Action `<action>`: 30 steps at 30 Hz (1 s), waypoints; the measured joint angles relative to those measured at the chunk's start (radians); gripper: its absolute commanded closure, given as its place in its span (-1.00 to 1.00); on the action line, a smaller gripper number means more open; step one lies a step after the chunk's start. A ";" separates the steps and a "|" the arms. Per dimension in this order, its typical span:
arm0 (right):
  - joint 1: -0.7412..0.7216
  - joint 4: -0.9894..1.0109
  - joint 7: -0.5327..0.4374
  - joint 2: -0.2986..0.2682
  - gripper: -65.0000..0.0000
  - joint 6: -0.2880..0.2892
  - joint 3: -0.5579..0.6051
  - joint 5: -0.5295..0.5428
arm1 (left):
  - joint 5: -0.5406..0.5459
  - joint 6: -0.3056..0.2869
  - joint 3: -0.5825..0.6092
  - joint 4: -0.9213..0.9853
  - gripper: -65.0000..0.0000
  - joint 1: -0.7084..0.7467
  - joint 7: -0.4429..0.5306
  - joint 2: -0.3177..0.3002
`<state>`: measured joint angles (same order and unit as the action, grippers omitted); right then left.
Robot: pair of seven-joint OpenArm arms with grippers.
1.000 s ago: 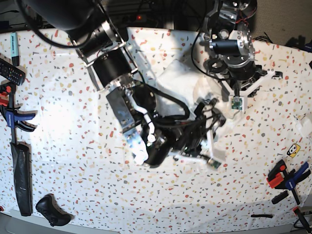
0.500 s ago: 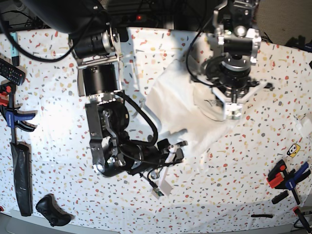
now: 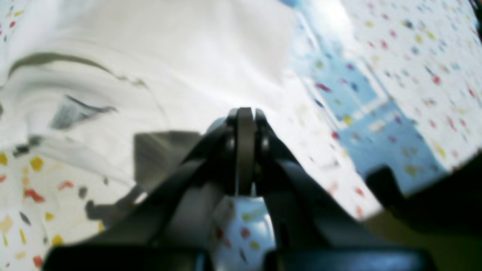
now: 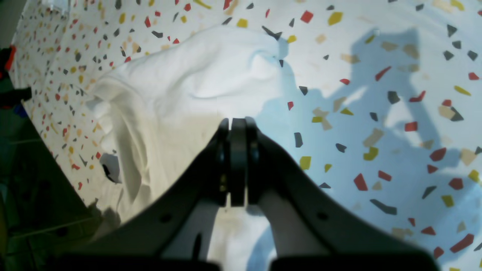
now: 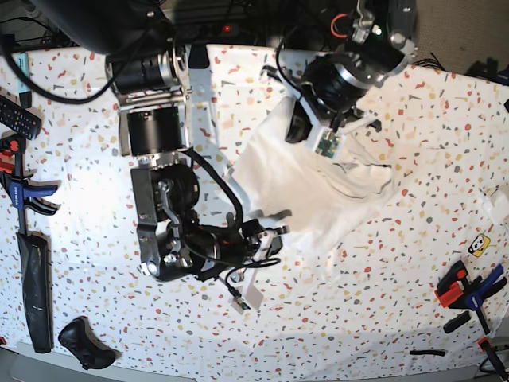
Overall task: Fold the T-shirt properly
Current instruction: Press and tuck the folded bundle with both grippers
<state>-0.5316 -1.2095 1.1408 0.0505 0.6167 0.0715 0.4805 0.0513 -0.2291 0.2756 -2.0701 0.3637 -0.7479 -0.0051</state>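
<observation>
Watching remotely, I saw the T-shirt (image 5: 318,187) lying rumpled mid-table on the speckled tabletop (image 5: 95,199). My left gripper (image 3: 245,150) was clenched on nothing above the cloth; my right gripper (image 4: 237,162) was clenched empty beside its edge.

One T-shirt (image 5: 318,187) is laid on one speckled tabletop (image 5: 382,302). Two robot arms are counted, each ending in one gripper: the left gripper (image 3: 245,150) and the right gripper (image 4: 237,162) (both with jaws pressed together). Three clamps are seen: one at the left edge (image 5: 20,191) and two at the lower right (image 5: 469,290). One remote control (image 5: 17,118) and one game controller (image 5: 83,342) are also counted.
</observation>
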 measured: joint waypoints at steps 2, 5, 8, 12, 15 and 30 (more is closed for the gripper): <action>-0.003 0.032 -0.013 0.003 1.00 0.000 0.001 0.004 | -0.003 0.000 -0.001 0.040 1.00 -0.019 0.022 0.000; -0.001 0.111 -0.018 0.000 1.00 -0.002 0.000 0.003 | -0.009 -0.007 0.001 0.106 1.00 -0.062 0.013 0.003; 0.000 0.175 -0.045 0.000 1.00 0.000 0.000 -0.035 | -0.077 0.063 0.000 0.174 1.00 -0.110 0.003 0.002; -0.005 0.210 -0.082 0.002 1.00 -0.002 0.000 -0.109 | -0.121 0.098 -0.020 0.293 1.00 -0.129 0.015 0.003; -0.006 0.211 -0.082 -0.007 1.00 -0.002 0.000 -0.110 | -0.110 0.095 -0.041 0.351 1.00 -0.146 0.032 0.003; -0.135 0.215 -0.121 -0.012 1.00 0.027 0.001 0.004 | 0.143 -0.056 -0.050 0.019 1.00 -0.051 -0.074 0.056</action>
<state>-0.6670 -0.9943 1.0203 0.0383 0.6441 0.0723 0.4847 0.1947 -0.2852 0.2260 -2.0514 0.3130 -0.8223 0.0509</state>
